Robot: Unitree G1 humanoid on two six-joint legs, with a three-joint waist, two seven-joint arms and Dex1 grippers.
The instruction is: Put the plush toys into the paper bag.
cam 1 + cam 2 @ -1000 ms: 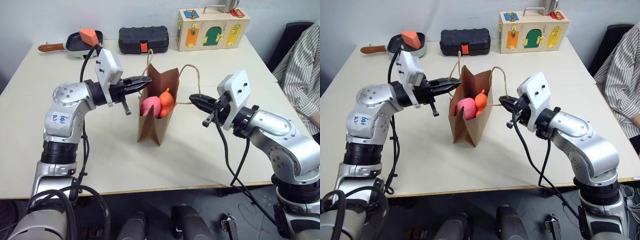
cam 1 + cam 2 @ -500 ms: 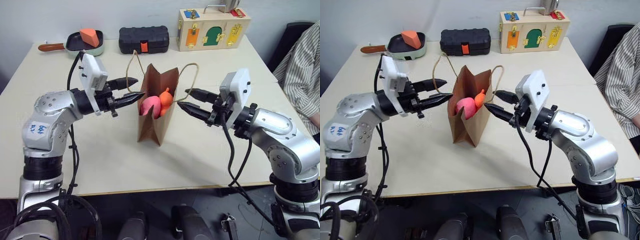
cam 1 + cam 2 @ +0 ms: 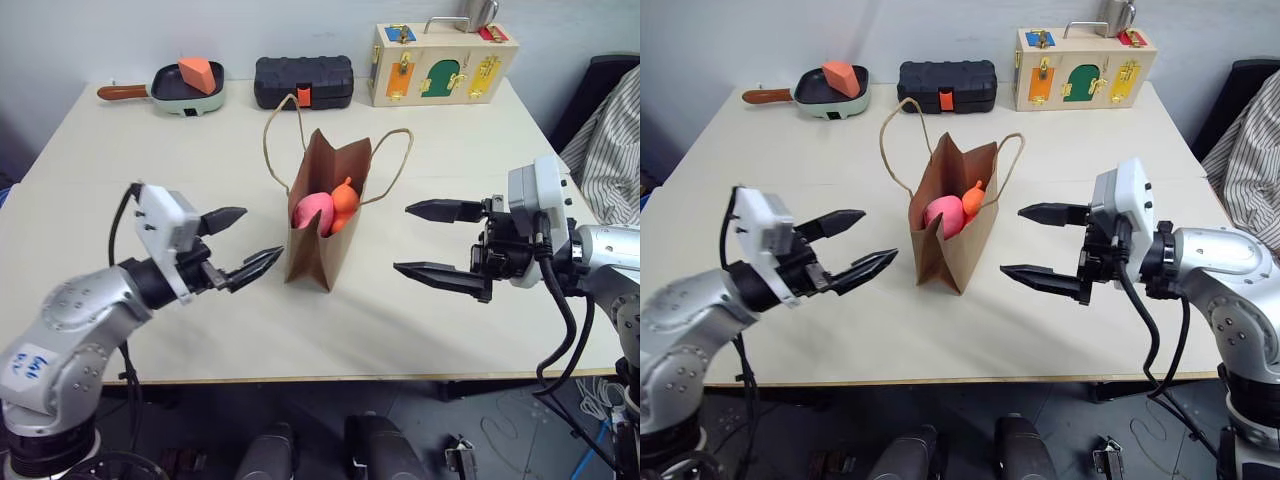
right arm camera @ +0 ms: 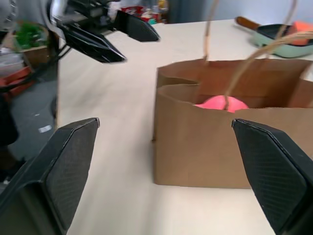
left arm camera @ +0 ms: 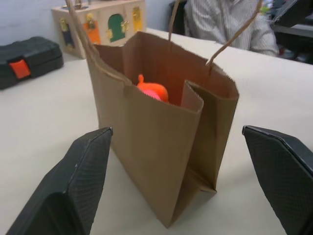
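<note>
No brand or printing shows on the paper bag [image 3: 322,225], just plain brown kraft with crisp side creases; a label with blue scribbles on the left arm is too small to read. The bag stands upright near the middle of the pale table [image 3: 120,160], taller than it is wide, mouth open to the ceiling, its two twisted tan cord handles arching up and splaying apart. Down inside it sit the plush toys: the pink toy [image 3: 311,211] round and soft on the left, the orange toy [image 3: 343,198] pressed against it on the right with a stubby tip poking up to about the rim. The left end effector [image 3: 233,245] hangs beside the bag with its two black tapered fingers spread wide, empty, pointing toward the bag. The right end effector [image 3: 440,240] mirrors it on the other side, fingers just as wide, holding nothing. Along the far edge are a pan [image 3: 186,87] with an orange wedge, a ribbed black plastic case [image 3: 304,80] and a wooden latch box [image 3: 443,65] with coloured doors.
</note>
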